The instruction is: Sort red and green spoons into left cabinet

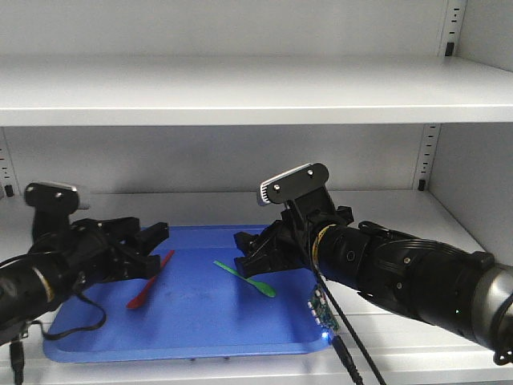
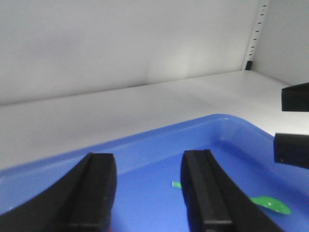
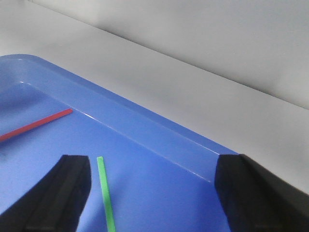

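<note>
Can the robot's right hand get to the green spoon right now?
Probably yes. The right hand is open and sits just by the green spoon on the blue tray, with nothing lying between them. The red spoon lies off to the side.

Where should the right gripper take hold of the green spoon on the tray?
Grip the green spoon mid-handle, coming from above with the right gripper closing across it. It lies flat on the blue tray; the thin straight handle fits the open jaws better than the bowl.

Black ribbed arms, silver-capped cameras, black cables
</note>
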`<state>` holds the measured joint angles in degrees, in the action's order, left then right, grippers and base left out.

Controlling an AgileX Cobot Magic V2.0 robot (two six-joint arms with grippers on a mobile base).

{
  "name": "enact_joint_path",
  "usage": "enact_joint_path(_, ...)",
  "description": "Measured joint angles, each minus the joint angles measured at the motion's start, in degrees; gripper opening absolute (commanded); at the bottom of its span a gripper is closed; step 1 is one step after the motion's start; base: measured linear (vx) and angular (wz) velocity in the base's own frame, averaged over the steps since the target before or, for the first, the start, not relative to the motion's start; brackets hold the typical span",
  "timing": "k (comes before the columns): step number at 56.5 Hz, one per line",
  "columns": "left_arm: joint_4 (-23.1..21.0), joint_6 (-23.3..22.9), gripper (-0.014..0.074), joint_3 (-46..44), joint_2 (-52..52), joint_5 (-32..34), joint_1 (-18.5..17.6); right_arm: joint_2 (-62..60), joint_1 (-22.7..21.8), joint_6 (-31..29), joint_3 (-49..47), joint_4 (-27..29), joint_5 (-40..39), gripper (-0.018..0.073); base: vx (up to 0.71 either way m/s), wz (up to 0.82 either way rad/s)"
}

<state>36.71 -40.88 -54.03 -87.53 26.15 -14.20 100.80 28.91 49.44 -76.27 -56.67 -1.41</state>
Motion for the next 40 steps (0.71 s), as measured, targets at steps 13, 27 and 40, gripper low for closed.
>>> enact_joint_path(13,-14.77,5.67,0.0161,12.55,15.94,-5.08,0.00,0.00,0.00,0.00,0.00,0.00,0.00,0.0585,0.00,0.00)
enact_joint_path(27,-31.01,26.13,-0.0009,28.12,37.85,-10.36,0.00,0.00,0.00,0.00,0.00,0.00,0.11,0.0585,0.00,0.00)
enact_joint_path(40,-34.05,31.80,-0.0008,39.40,52.92,-10.86,0.99,0.00,0.00,0.00,0.00,0.00,0.11,0.0585,0.00,0.00)
